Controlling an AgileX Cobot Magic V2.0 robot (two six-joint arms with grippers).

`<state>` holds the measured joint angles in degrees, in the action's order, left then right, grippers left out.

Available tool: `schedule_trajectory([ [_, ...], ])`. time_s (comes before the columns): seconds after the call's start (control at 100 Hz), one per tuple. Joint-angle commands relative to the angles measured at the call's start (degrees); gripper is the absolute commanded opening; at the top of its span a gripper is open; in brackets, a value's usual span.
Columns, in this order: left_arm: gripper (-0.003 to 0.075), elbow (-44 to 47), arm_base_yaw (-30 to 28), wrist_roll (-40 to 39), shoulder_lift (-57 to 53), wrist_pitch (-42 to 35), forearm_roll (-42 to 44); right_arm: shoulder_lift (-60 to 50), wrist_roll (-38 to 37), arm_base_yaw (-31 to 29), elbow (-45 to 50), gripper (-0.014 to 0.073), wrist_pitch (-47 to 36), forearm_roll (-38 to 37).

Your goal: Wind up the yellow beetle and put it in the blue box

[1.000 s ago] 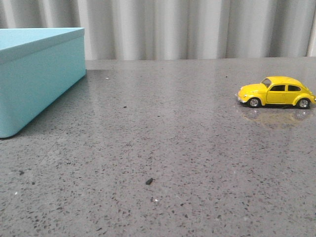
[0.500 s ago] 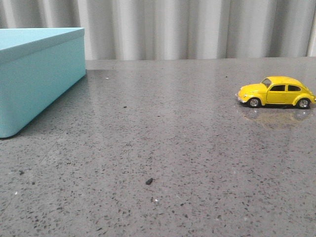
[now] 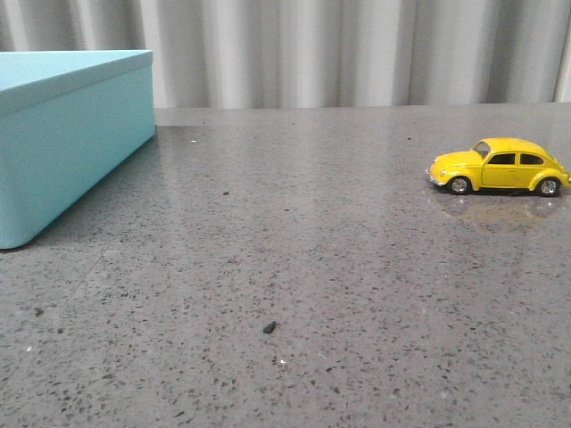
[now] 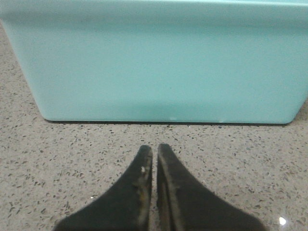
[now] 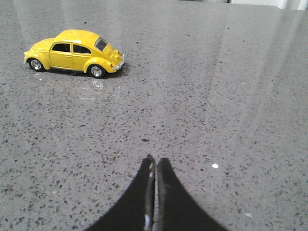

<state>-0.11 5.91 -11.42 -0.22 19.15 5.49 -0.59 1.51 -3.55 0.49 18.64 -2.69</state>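
Note:
The yellow beetle (image 3: 500,166) stands on its wheels at the right of the grey table, side-on, nose pointing left. The right wrist view shows the same yellow beetle (image 5: 74,53) well away from my right gripper (image 5: 155,161), which is shut with nothing in it. The blue box (image 3: 62,134) sits at the far left of the table. In the left wrist view the blue box (image 4: 159,62) fills the picture just beyond my left gripper (image 4: 155,148), which is shut and empty. Neither gripper shows in the front view.
The speckled grey table (image 3: 294,267) carries a small dark crumb (image 3: 269,327) near the front. A grey corrugated wall (image 3: 357,49) runs behind the table's back edge.

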Motion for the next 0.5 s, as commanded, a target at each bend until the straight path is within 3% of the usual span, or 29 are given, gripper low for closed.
schedule_trajectory([
  [0.0,-0.0021,1.6,-0.1,-0.4,-1.7,-2.8,1.7,-1.2,0.1,-0.5,1.3,-0.0061,-1.0,-0.7],
  [0.18,-0.0021,1.6,-0.1,-0.4,-1.7,-4.1,7.7,-1.2,0.1,-0.5,1.3,-0.0061,-1.6,-1.3],
  [0.49,-0.0021,1.6,-0.1,-0.4,-1.7,-8.9,7.7,-1.2,0.1,-0.5,1.3,-0.0061,-8.1,-1.3],
])
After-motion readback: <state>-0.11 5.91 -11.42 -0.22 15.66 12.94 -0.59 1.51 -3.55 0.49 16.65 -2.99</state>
